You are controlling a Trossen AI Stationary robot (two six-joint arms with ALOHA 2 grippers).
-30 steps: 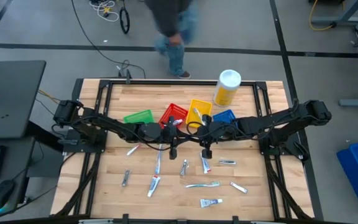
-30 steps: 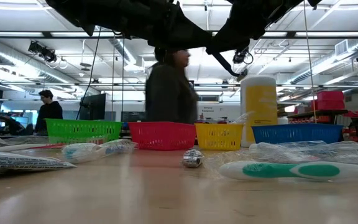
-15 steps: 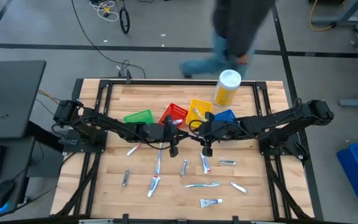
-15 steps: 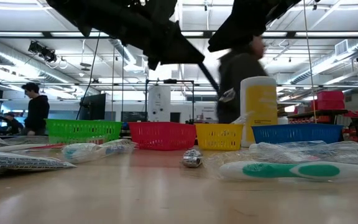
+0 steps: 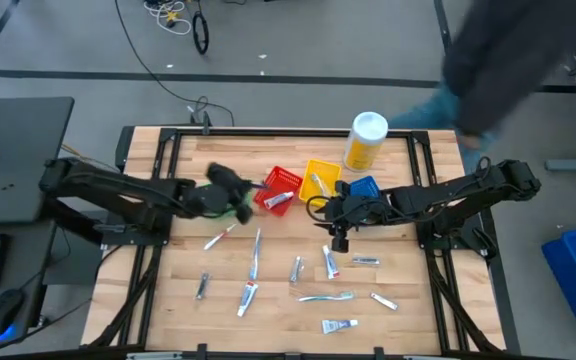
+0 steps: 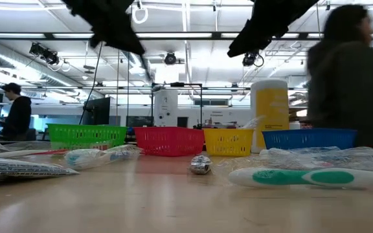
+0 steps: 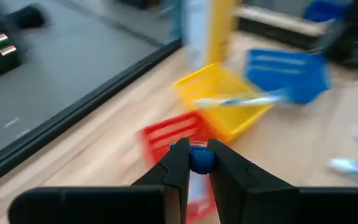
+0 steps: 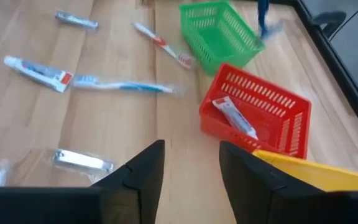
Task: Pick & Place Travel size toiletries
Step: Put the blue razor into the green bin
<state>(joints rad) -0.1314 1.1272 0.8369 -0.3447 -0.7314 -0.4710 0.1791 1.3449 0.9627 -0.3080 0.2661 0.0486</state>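
Observation:
My left gripper [image 5: 253, 188] is above the green bin [image 5: 236, 211] and next to the red bin [image 5: 282, 180], shut on a slim blue toiletry [image 7: 199, 160]. One toothpaste tube [image 5: 278, 200] lies inside the red bin. My right gripper [image 5: 338, 240] hangs open over the middle of the table, near a tube [image 5: 330, 265], with nothing between its fingers. Several tubes and toothbrushes lie flat on the wood, such as a toothbrush [image 5: 256, 255] and a tube [image 5: 340, 325]. My left gripper pinches the slim blue toiletry between its two fingers, near their tips. Its wrist view shows only the blue end [image 7: 199, 160] in the narrow gap. The item is lifted clear of the table; in the right wrist view it shows as a blue streak [image 8: 263, 15] beyond the green bin.
The yellow bin [image 5: 320, 178] holds a toothbrush. The blue bin [image 5: 361, 187] and a tall yellow bottle [image 5: 365, 140] stand toward the far edge. A person [image 5: 508, 60] passes behind the table's far right corner. Bare wood lies along the near edge.
My left arm has drawn back from the table's middle toward the left and far side. Its gripper, carrying the slim item, now points at the red bin from over the green bin. My right gripper has stayed nearly in place. A person has walked from left to right behind the table.

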